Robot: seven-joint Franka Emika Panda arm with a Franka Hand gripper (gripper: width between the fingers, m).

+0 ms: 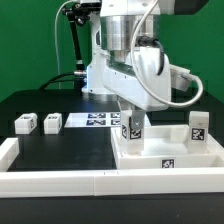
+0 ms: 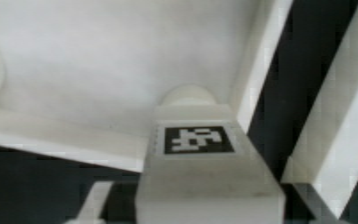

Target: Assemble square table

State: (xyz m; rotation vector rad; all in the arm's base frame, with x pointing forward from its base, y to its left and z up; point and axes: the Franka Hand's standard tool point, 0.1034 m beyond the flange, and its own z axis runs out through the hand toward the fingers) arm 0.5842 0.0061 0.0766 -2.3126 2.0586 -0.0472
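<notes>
One black table point(image 1: 60, 150) stands before a green wall point(image 1: 30, 40), with the white square slab point(image 1: 160, 146) at the exterior view's right. I see my gripper point(image 1: 132, 116) partly closed, its fingers clamping an upright leg block point(image 1: 133, 130) over the slab's left side.

**A:** What surrounds the work area?

**B:** A matte black table point(image 1: 70, 150), set in front of a plain green backdrop point(image 1: 30, 40).

**A:** Is anything lying on it?

**B:** A marker board point(image 1: 90, 121), thin, flat and white with black square tags, lies toward the far edge, partly hidden. A long, low white barrier wall point(image 1: 60, 181) runs along the near edge. It turns at the corner on the exterior view's left and follows that side edge back.
</notes>
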